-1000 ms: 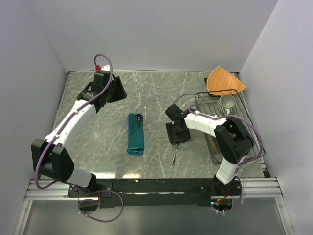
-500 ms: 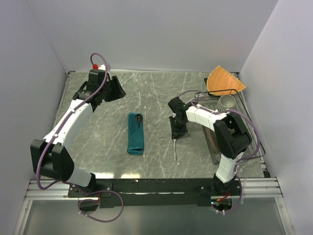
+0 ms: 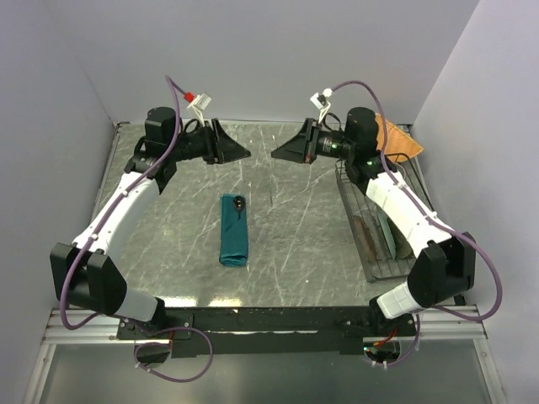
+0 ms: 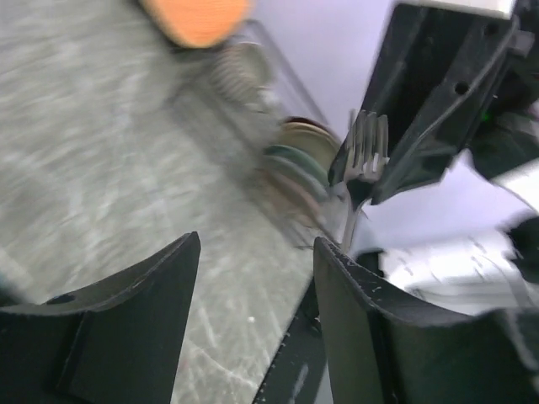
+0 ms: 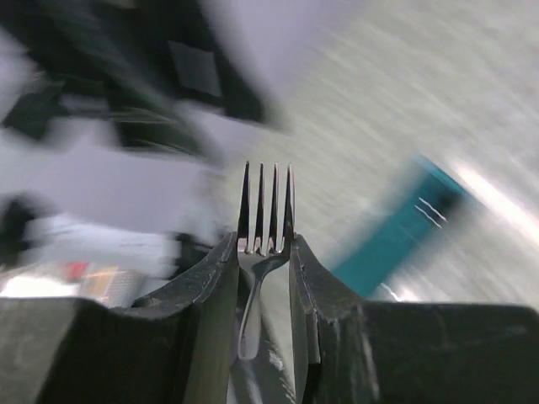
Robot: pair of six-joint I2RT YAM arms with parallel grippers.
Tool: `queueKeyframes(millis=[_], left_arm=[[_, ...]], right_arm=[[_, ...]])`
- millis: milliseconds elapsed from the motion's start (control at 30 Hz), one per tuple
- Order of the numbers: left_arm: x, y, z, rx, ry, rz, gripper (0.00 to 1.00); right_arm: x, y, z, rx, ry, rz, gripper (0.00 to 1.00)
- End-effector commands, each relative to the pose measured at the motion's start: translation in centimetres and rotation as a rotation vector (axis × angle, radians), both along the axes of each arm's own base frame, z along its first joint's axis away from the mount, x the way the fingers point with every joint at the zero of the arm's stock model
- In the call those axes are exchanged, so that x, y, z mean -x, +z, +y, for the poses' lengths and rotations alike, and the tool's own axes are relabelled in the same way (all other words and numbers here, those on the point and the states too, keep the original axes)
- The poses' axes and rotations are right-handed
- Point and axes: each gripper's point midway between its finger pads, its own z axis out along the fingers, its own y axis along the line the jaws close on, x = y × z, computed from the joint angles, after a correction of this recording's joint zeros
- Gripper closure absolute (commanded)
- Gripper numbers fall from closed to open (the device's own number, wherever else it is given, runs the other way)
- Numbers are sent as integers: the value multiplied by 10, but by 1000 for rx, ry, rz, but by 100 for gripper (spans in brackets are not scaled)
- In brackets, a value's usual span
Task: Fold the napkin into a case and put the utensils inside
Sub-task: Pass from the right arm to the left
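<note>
- Currently pinches the fork point(image 5: 266, 210) in the right gripper point(image 5: 262, 244), jaws narrow, tines out.
- Holds the left gripper point(image 4: 255, 248) wide apart, empty.
- Shows the folded napkin point(image 3: 234, 237) on the table point(image 3: 290, 215), spoon point(image 3: 239, 203) bowl at its far end.

Light: bright, soft and even from above; walls point(image 3: 278, 59) pale, no hot spots.
Shadows: faint, diffuse on the table point(image 3: 278, 168).
Glare: pale reflected strip along the table's near edge.
Blur: both wrist views streaked; napkin point(image 5: 396, 240) a teal smear.
Sharp: top view; fork point(image 5: 265, 210) tines.
</note>
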Motion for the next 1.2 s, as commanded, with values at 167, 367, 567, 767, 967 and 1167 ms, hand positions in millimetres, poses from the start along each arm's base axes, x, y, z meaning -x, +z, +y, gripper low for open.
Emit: queueKeyframes(millis=[167, 367, 567, 767, 967, 1167], left_arm=[[81, 82, -35, 217, -393, -191, 44], [93, 83, -38, 219, -414, -205, 50], [107, 80, -47, 213, -457, -196, 51], [108, 73, -55, 200, -452, -153, 52], [110, 70, -61, 181, -470, -147, 56], [112, 67, -64, 165, -487, -137, 64]], right_arm=[[75, 89, 6, -332, 364, -184, 100], [81, 85, 9, -317, 379, -189, 100], [83, 83, 11, -311, 383, -194, 100], [83, 86, 12, -308, 374, -209, 100], [82, 84, 12, -302, 358, -207, 100], [84, 84, 15, -299, 355, -215, 100]])
